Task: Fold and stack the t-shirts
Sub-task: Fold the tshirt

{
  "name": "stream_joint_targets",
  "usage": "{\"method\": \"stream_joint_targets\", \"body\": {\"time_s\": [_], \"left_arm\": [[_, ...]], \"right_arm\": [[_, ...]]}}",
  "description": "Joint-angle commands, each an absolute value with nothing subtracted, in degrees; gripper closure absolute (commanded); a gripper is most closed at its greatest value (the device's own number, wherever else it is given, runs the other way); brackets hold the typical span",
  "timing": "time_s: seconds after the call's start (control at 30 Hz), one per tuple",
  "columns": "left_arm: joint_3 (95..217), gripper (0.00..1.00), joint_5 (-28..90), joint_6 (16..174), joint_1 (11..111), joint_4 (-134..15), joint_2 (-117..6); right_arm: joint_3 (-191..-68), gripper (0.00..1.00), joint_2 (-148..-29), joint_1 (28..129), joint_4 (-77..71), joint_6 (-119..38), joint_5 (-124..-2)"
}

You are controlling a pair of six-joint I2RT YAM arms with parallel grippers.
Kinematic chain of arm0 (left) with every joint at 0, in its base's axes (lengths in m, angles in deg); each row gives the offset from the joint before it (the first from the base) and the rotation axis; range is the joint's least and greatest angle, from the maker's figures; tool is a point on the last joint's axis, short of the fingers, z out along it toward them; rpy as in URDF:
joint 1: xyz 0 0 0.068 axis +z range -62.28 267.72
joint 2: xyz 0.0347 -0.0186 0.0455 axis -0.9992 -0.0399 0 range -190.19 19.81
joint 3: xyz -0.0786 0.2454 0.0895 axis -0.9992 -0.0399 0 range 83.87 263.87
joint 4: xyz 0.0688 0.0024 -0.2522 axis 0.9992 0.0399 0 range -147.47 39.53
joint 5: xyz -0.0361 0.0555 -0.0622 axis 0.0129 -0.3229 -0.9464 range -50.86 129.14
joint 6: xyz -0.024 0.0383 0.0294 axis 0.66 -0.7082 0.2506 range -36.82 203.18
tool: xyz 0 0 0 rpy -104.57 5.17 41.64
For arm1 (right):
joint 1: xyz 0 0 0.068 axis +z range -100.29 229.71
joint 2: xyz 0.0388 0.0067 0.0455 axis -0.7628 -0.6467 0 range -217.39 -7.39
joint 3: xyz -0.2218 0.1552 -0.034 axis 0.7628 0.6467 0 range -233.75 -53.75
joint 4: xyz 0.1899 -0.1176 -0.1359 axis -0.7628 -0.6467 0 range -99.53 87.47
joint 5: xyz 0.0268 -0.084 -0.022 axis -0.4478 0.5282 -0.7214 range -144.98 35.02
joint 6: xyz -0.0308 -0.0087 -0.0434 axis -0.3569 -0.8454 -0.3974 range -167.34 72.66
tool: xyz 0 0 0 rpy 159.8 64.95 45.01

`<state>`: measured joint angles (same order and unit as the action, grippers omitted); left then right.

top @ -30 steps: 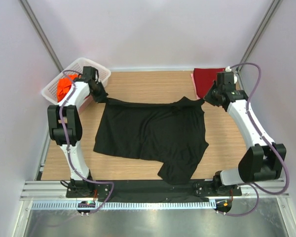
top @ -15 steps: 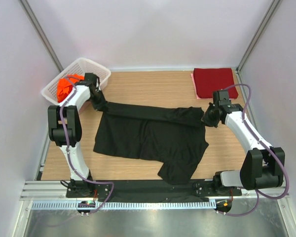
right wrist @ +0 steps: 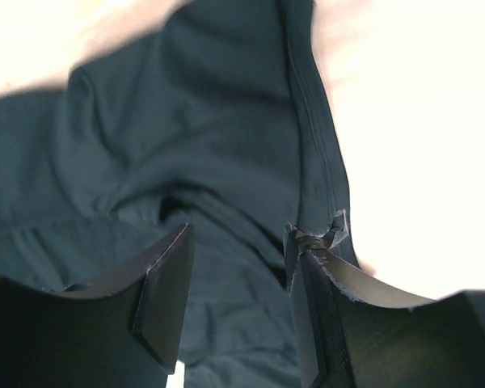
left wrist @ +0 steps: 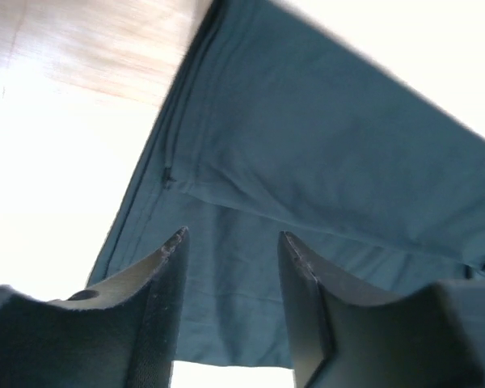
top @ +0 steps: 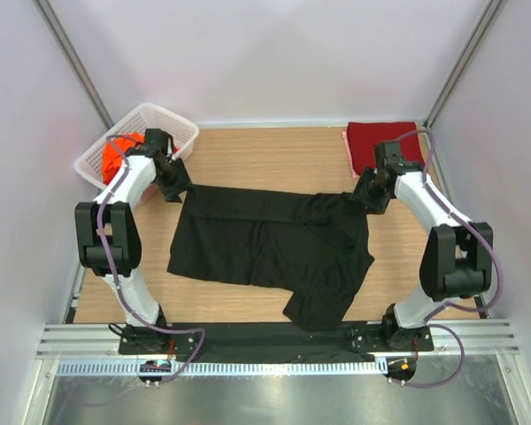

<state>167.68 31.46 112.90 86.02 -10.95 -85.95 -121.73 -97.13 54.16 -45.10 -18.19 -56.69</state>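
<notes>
Top external view: we see the black t-shirt lying on the wooden table, its far edge doubled over. Our left gripper and right gripper sit at that edge's ends, both with jaws spread, gripping nothing.

Left end effector jaws parted; right end effector jaws parted; both arms extended forward, wrists angled inward.

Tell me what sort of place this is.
Likely a robotics lab test cell: a wooden tabletop boxed in by plain white panels, with a black t-shirt spread out and a white basket of orange-red shirts.
</notes>
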Motion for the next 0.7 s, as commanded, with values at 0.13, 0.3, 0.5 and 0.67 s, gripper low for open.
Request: {"method": "stream_joint_targets", "body": {"time_s": [0.13,0.3,0.5,0.67], "left_arm": [[173.9,0.67,23.8,112.7,85.1,-15.6,-93.1],[176.7,0.69,26.0,111.8,84.3,-15.2,-100.1],[176.7,0.71,36.1,112.4,84.4,-9.5,-103.1],[171.3,0.71,41.8,113.3,84.7,-9.0,-99.7]], "right_arm": [[-129.5,0.44,-109.9,54.4,-41.6,-20.5,-55.2],[-134.0,0.43,-115.3,54.3,-41.4,-21.4,-52.3],[-135.3,0.44,-120.2,54.5,-39.7,-21.0,-50.1],[-139.5,0.44,-123.7,55.2,-36.3,-23.5,-50.8]]}}
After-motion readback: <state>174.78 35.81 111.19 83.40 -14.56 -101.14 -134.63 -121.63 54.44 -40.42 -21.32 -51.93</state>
